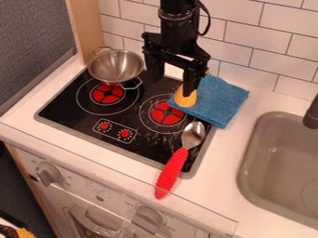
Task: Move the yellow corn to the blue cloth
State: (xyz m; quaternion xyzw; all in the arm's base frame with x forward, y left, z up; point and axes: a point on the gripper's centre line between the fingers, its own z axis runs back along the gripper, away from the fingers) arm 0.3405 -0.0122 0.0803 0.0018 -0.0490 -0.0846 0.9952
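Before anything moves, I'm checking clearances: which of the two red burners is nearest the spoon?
The right-hand burner in the camera view: the spoon and the blue cloth lie beside it, while the metal pot is by the left-hand burner.

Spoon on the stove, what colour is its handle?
The spoon's handle is red, best seen in the camera view.

The arm (177, 37) is black throughout, with a rounded joint above a blockier section, a thin black cable (209, 22) looping out at one side, and a black gripper (171, 87) with an angular crosspiece and two chunky fingers.
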